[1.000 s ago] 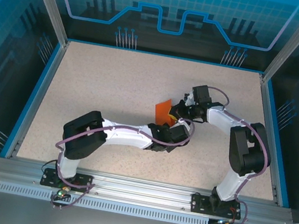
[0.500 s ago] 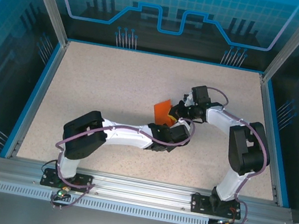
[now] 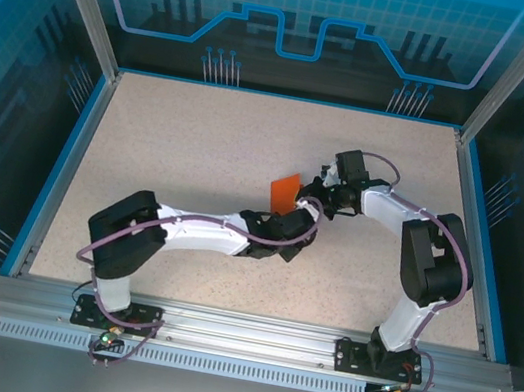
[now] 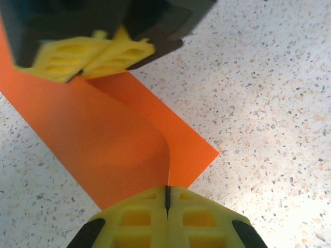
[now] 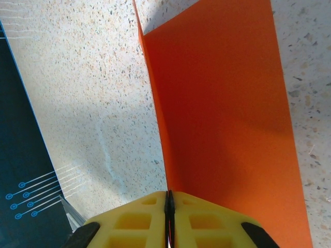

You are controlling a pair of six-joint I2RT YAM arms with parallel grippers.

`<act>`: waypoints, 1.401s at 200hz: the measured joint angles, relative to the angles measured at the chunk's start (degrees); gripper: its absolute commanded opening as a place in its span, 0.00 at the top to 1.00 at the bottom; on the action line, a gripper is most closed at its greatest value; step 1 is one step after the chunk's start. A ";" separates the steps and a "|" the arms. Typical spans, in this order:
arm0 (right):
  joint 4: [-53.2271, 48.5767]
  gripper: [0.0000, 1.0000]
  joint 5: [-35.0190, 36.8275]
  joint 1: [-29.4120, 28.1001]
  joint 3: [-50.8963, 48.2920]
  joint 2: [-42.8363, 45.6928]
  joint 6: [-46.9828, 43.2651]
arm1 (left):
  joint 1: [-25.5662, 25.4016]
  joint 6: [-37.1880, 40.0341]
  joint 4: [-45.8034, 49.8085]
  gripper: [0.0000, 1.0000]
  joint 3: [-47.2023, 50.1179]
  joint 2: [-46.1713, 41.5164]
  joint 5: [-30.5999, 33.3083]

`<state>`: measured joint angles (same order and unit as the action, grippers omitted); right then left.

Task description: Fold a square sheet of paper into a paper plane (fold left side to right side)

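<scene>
Left wrist view: the left gripper (image 4: 167, 196) is pinched tight on a lifted edge of the square sheet of paper (image 4: 103, 139) — the right gripper (image 5: 168, 199) is part open at another edge — the orange sheet curls over itself on the speckled table (image 4: 269, 103), near its middle

Reaching inward on bent arms, pinching the square sheet of paper (image 3: 286, 193) with left gripper (image 4: 167, 199) shut, right gripper (image 5: 168, 199) part open at its edge, tips close together.
</scene>
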<state>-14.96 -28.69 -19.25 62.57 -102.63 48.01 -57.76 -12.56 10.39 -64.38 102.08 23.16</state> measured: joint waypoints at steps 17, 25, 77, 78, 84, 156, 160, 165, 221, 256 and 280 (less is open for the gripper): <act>0.02 0.89 -0.13 0.00 0.02 0.00 0.04 | 1.62 -1.33 -2.91 1.00 3.37 -3.15 -2.69; 0.00 0.89 -0.24 0.00 0.04 0.00 0.04 | 2.34 -1.99 -4.20 1.00 4.79 -4.33 -3.96; 0.15 0.62 -1.05 0.00 0.24 0.00 0.68 | 6.62 -5.09 -11.23 1.00 10.93 -7.76 -12.66; 0.13 0.62 -1.07 0.00 0.24 0.00 0.66 | 6.69 -5.14 -11.34 1.00 10.95 -7.76 -12.76; 0.42 0.58 -1.36 0.00 0.24 0.02 0.59 | 7.13 -5.51 -12.13 1.00 11.32 -7.76 -13.92; 2.60 0.43 -2.89 2.54 -2.71 6.40 -3.19 | 11.85 -9.05 -19.19 1.00 15.15 -7.78 -23.96; 2.60 0.42 -2.99 2.91 -3.08 6.67 -3.34 | 12.07 -9.25 -19.52 1.00 15.30 -7.82 -24.30; 2.62 0.42 -3.19 3.37 -3.56 6.88 -3.54 | 12.31 -9.51 -19.96 1.00 15.50 -7.87 -24.61; 3.56 0.38 -8.09 4.17 -7.52 5.92 -3.21 | 14.29 -10.51 -23.17 1.00 18.14 -9.18 -27.45; 5.38 0.47 -8.28 4.13 -8.79 5.77 -2.84 | 16.24 -11.15 -23.61 1.00 19.02 -9.35 -28.44; 4.04 0.68 -7.50 4.04 -9.31 5.79 -4.33 | 17.84 -11.17 -23.61 1.00 19.02 -9.35 -29.31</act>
<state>-10.92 -36.18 -15.20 53.25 -96.84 43.68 -39.92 -23.73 -13.21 -45.36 92.73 -6.15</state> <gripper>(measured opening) 0.396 0.044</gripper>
